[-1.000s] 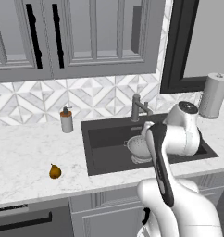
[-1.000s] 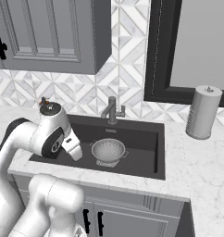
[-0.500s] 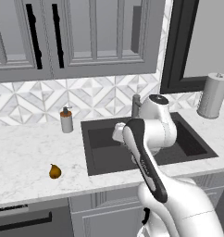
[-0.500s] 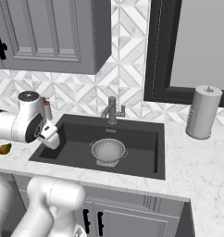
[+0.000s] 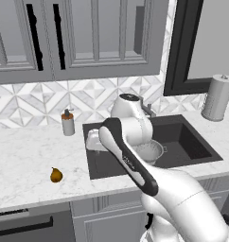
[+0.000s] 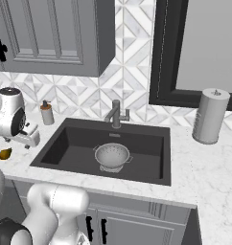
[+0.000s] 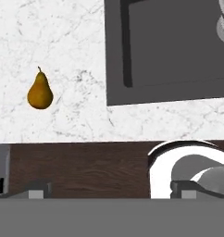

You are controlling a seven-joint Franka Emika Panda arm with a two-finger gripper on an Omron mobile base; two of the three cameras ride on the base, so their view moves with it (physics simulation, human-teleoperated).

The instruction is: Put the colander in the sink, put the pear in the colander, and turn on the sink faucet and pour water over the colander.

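The silver colander (image 5: 152, 151) stands upright in the dark sink (image 5: 192, 142), near the middle of the basin (image 6: 137, 143); the right base view shows the colander (image 6: 112, 157) below the faucet (image 6: 116, 114). The golden-brown pear (image 5: 56, 175) lies on the marble counter left of the sink, also seen as the pear (image 6: 5, 153) and, in the hand view, the pear (image 7: 40, 92). My gripper (image 5: 94, 145) hangs over the sink's left rim, open and holding nothing, up and to the right of the pear. Its fingertips (image 7: 40, 187) stand wide apart.
A small soap pump bottle (image 5: 67, 123) stands on the counter by the backsplash, left of the sink. A paper towel roll (image 5: 216, 97) stands at the right. Upper cabinets hang above. The counter's front edge (image 7: 63, 141) runs just below the pear.
The arm has swung left, from above the colander in the sink to the sink's left rim near the pear. The colander has stayed in the basin.
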